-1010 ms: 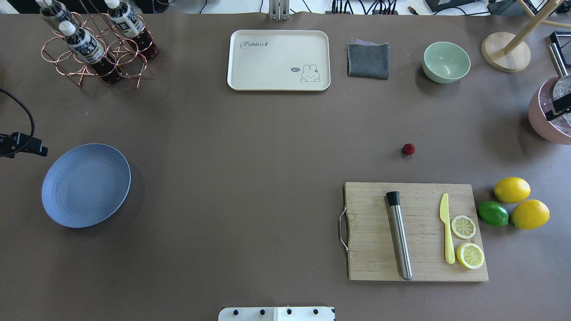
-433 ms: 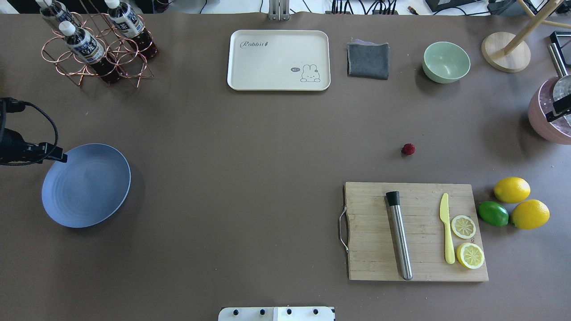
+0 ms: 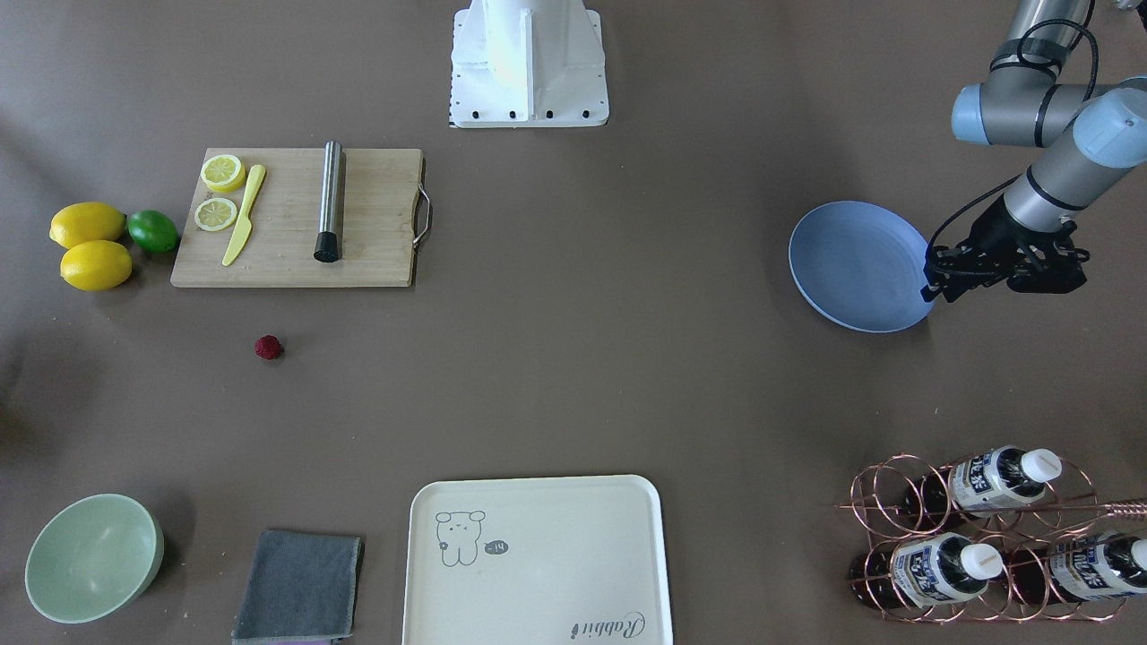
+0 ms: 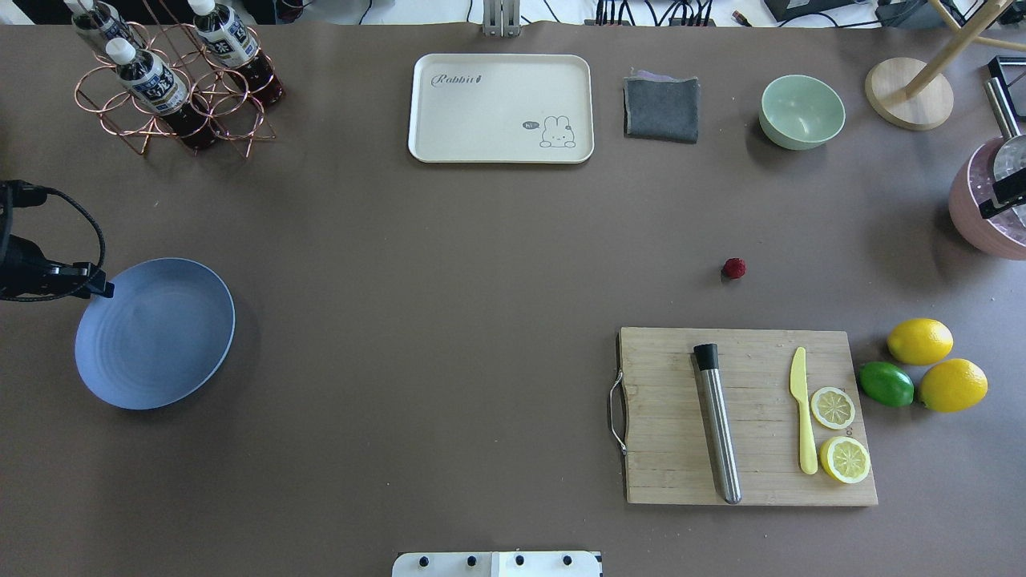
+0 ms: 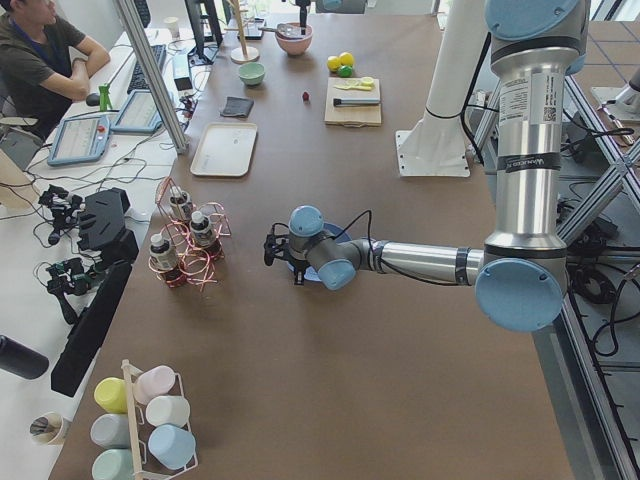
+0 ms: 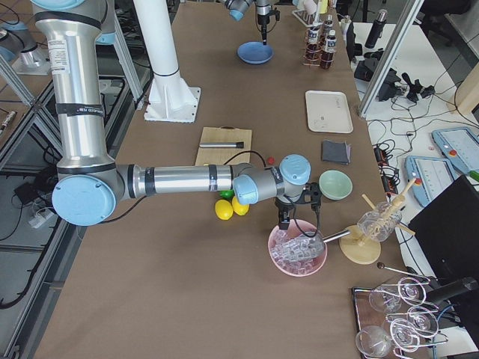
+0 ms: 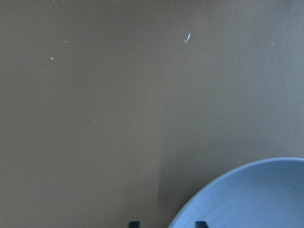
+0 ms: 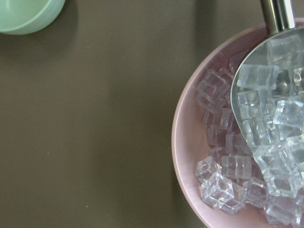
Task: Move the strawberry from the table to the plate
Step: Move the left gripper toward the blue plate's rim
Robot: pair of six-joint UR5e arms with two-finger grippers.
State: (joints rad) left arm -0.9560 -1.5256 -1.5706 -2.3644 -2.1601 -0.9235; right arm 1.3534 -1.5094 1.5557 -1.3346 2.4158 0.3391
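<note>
On the tabletop's right half, just beyond the cutting board [image 4: 665, 417], the strawberry [image 4: 733, 268] lies much nearer the right pincer [image 6: 285, 219] (spread: cannot tell) over the ice bowl [image 4: 964, 218] than the left pincer [image 3: 932, 288], parted and empty by the plate [image 4: 152, 332] at the left edge.

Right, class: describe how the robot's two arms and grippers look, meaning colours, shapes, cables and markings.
The left arm and right arm are silver-grey tubes with pale blue joint caps, and each has a white printed label. A black cable loops by the left wrist. The left gripper and right gripper are black.
</note>
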